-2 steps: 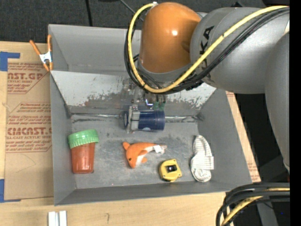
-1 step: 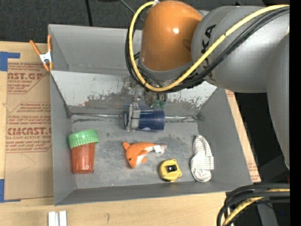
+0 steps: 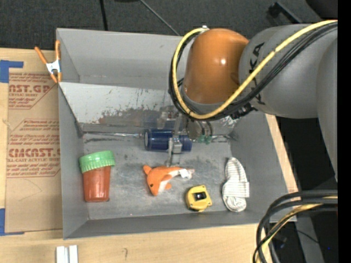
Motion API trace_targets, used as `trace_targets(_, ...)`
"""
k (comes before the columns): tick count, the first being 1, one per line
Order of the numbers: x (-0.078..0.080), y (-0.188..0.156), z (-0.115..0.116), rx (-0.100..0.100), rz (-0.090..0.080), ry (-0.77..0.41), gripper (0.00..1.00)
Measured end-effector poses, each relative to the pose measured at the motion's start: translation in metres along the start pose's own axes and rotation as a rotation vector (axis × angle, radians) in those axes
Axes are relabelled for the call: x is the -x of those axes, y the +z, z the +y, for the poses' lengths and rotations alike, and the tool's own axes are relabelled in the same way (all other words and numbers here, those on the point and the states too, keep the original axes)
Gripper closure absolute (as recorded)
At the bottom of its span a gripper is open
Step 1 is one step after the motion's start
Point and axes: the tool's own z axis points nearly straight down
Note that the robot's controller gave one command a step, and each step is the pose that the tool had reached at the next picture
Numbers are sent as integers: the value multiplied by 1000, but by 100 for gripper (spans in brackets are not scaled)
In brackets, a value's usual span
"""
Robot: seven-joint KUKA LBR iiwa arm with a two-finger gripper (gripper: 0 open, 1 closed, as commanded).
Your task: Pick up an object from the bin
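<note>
Here, the gripper point(image 3: 176, 145) hangs low in the middle of the grey metal bin point(image 3: 109, 59), under the orange wrist cover point(image 3: 214, 64). It is at the right end of a dark blue, short cylinder-shaped object point(image 3: 158, 140), which lies on its side near the back wall. Whether the gripper is open or closed I cannot tell, because the wrist hides much of it. Just in front lies a small orange plastic fish with a white tail point(image 3: 160, 179), close enough to be disturbed.

To do this step well, I think the gripper should be centred on the blue cylinder and placed across its round body, not along it. A round thing rolls away easily when it is pushed from one side only. The gripper should go down nearly to the bin floor, close gently and lift straight up. The yellow tape measure point(image 3: 198, 197), the white folded sock point(image 3: 236, 186) and the red cup with a green lid point(image 3: 97, 176) are well apart and should not be in the way.
</note>
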Motion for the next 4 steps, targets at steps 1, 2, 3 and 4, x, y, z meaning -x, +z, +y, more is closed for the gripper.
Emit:
trace_targets(1, 0, 58, -19, -4, 2, 87, 0)
trace_targets(2, 8, 86, -32, 0, 4, -9, 100)
trace_targets(3, 7, 86, -32, 0, 5, -8, 100)
trace_targets(4, -11, 56, -42, -1, 8, -5, 100)
